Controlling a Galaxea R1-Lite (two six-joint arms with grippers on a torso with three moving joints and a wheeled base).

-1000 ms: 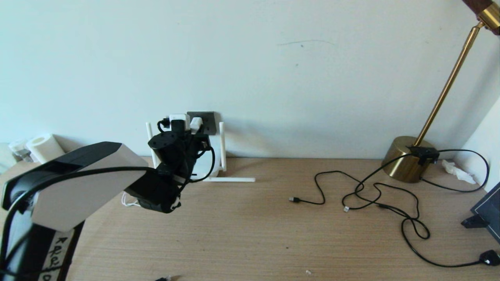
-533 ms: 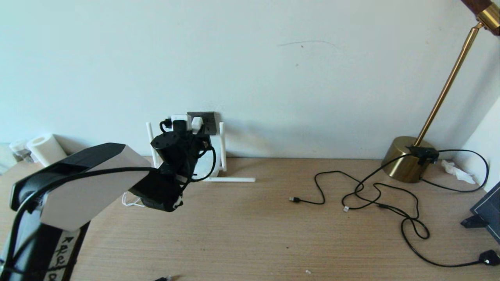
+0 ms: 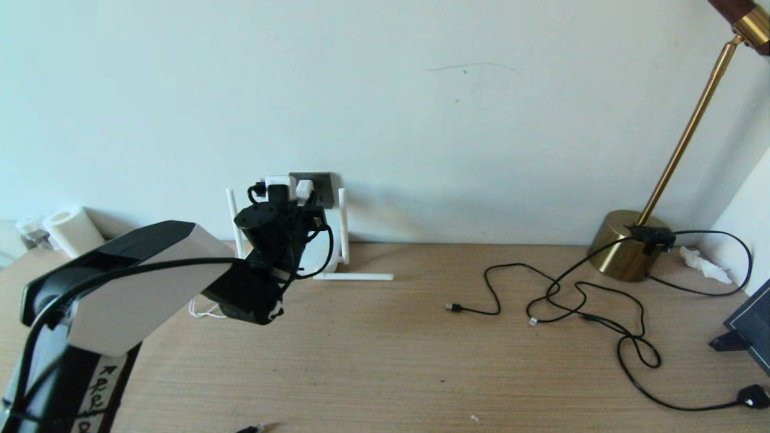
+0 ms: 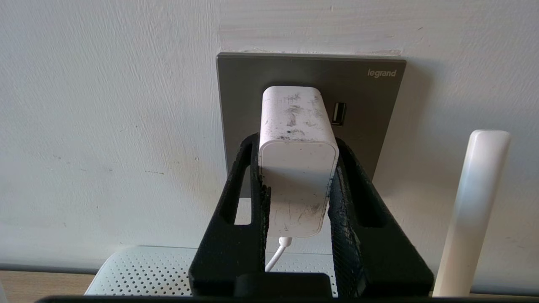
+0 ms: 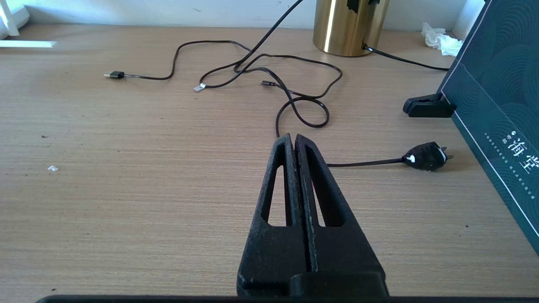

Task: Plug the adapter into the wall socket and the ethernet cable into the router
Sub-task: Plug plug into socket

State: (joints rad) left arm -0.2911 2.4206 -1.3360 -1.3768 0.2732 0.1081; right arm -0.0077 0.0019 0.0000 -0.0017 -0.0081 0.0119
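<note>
While the left tool (image 4: 298, 176) clamps the adapter (image 4: 297, 151) between its two fingers, the adapter's far face sits against the wall socket (image 4: 240, 84), so the plug-in step appears to be at or close to seating; whether the pins are fully home cannot be told. The next move likely calls for a straight push toward the wall, then release and a straight withdrawal toward the near side. Room is tight here: the router (image 4: 139, 271) lies directly below the socket, one of its antennas (image 4: 471, 210) stands just right of the tool, and the white cord (image 4: 276, 254) hangs between the fingers. The right tool (image 5: 294, 145), fingers pressed together and holding nothing, hangs over bare counter (image 5: 126, 189). The ethernet cable (image 3: 571, 291) appears to lie at the near edge of the head view, left of centre, well apart from the router, with open counter between.
</note>
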